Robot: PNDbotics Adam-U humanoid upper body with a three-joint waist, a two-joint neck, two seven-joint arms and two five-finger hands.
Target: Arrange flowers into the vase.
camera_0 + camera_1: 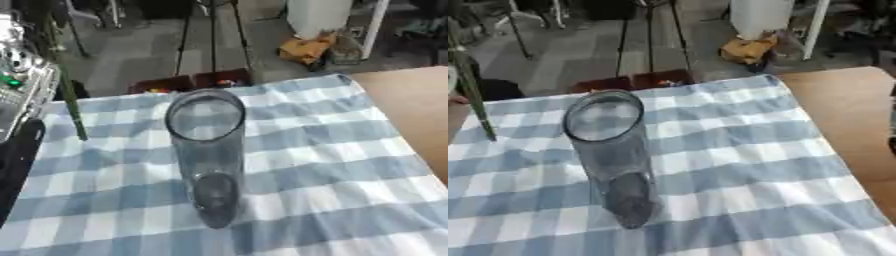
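Grey floor (131, 55), tripod legs (213, 40)

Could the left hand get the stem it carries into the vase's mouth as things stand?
Probably yes: the vase stands upright, its mouth open and empty, and the green stem hangs just left of it, nothing between.

I can read no text, label, brand, number or sign anywhere before me; the vase (206, 150) bears no marking; the checked cloth (332, 165) carries only its blue-and-white squares.
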